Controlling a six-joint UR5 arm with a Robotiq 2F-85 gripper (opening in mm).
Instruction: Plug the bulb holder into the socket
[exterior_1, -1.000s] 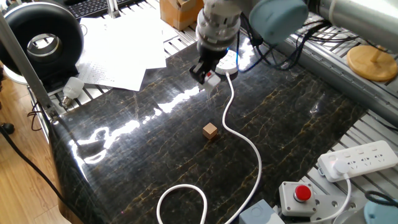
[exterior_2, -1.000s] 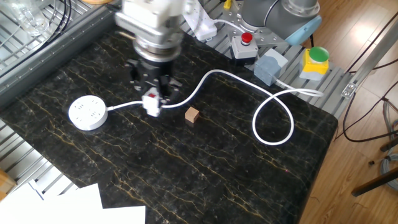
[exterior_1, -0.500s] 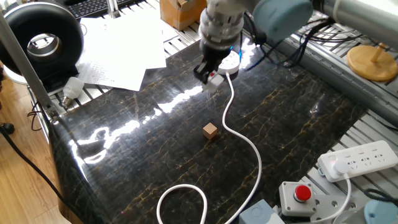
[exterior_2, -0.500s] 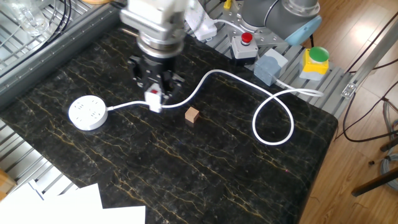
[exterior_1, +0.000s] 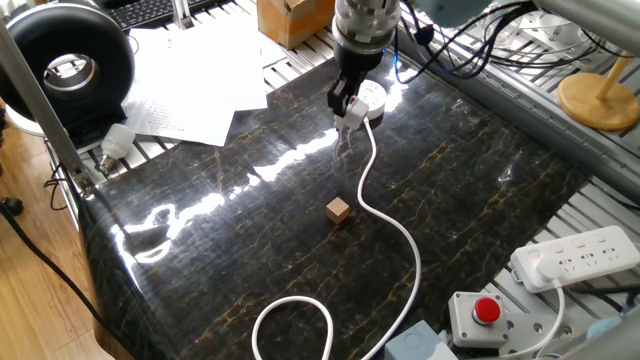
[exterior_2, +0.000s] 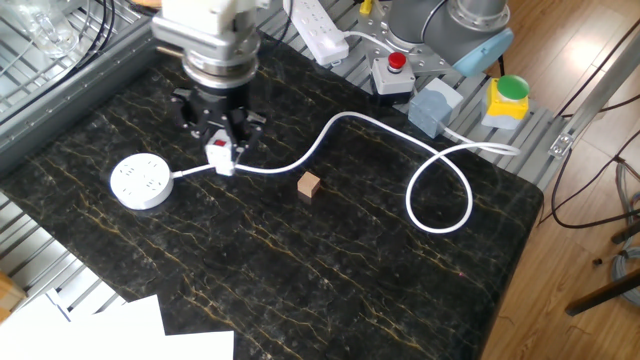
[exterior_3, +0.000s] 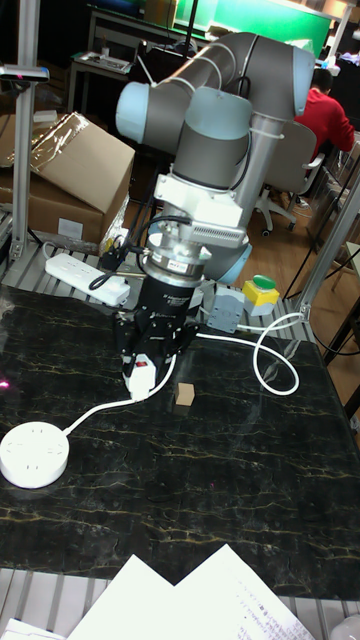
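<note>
Nearest me in the tall fixed view, loose paper sheets (exterior_3: 215, 600) at the table edge, not relevant. Next back, the socket (exterior_3: 33, 455) sits flat on the dark marble table (exterior_3: 250, 480), holes up, its cord (exterior_2: 300, 160) running off across the top to a loop (exterior_2: 440, 190) at the far side. Small wooden cube (exterior_2: 309, 184) lies just beside the cord, clear of the path. Then my gripper (exterior_2: 219, 150): fingers closed down on the bulb holder (exterior_2: 220, 156), white body with the red patch facing out, held off the table and hanging over the cord near where it leaves the socket. Holder is near the socket but not over it, a gap between them in the other fixed view; in one fixed view they overlap, but I read that as camera angle. Step in hand, as I judge it: transport, carrying the holder toward the socket, insertion not yet started. Next move calls for traversing sideways until the holder sits squarely above the holes, checking rotation so the pins match the hole pattern, then a straight vertical push. I can't see the pins, so alignment is a guess. The socket is loose, so an off-centre push may shove it. Furthest back, power strip (exterior_2: 310, 25) and red stop button (exterior_2: 397, 62), untouched.
</note>
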